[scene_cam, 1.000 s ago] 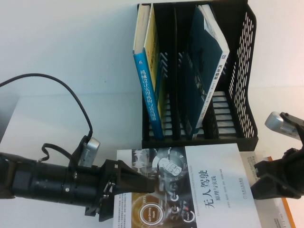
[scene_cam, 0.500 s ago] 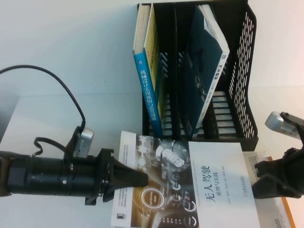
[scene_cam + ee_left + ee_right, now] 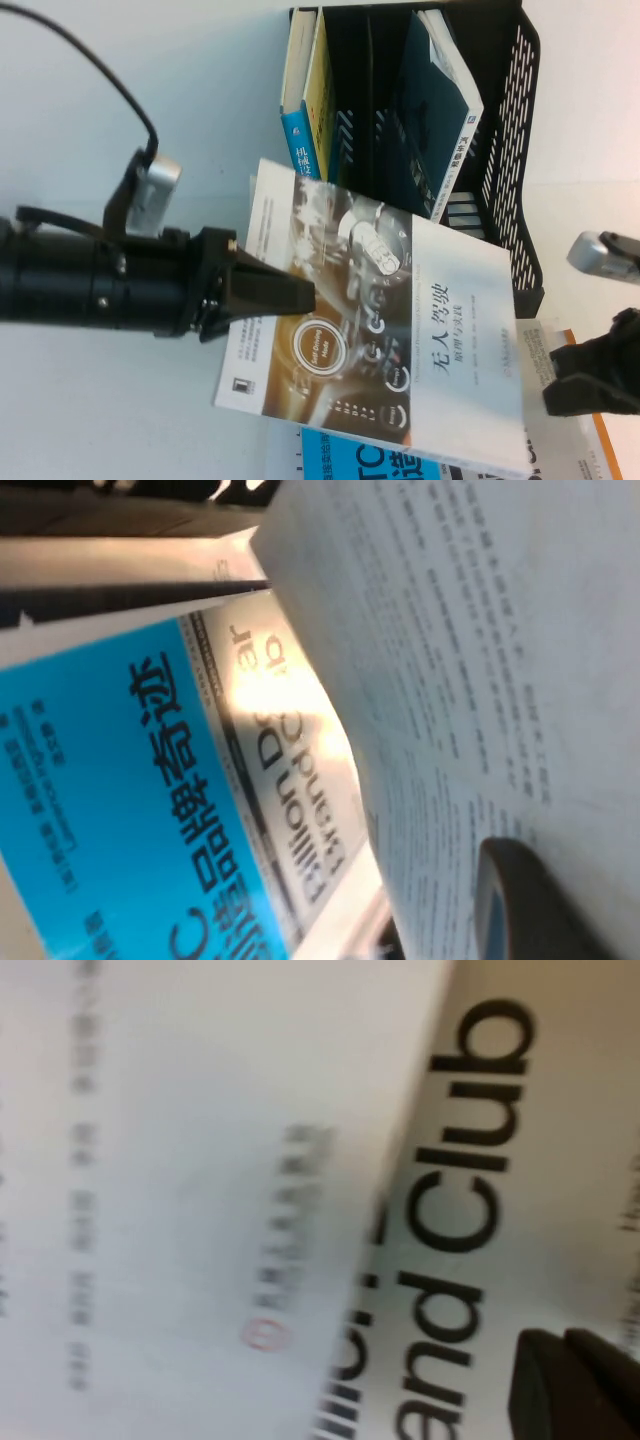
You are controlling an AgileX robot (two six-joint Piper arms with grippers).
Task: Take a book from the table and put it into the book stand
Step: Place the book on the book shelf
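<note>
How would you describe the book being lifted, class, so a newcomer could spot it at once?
Start at the black book stand at the table's far side. In front of it, the left gripper holds the book raised and tilted; the right gripper sits beside it. Unlike the blue books, it is white, with a dashboard picture.

book [image 3: 400, 330]: white cover, tilted, lifted | book stand [image 3: 520, 150]: black, upright, behind

Black title "无人驾驶" on the white cover of the book [image 3: 400, 330] at frame centre, "Billion Dollar Brand Club" on the blue-and-grey book [image 3: 180, 810] beneath, white "机械设" on the blue spine [image 3: 303, 150] at upper centre.
</note>
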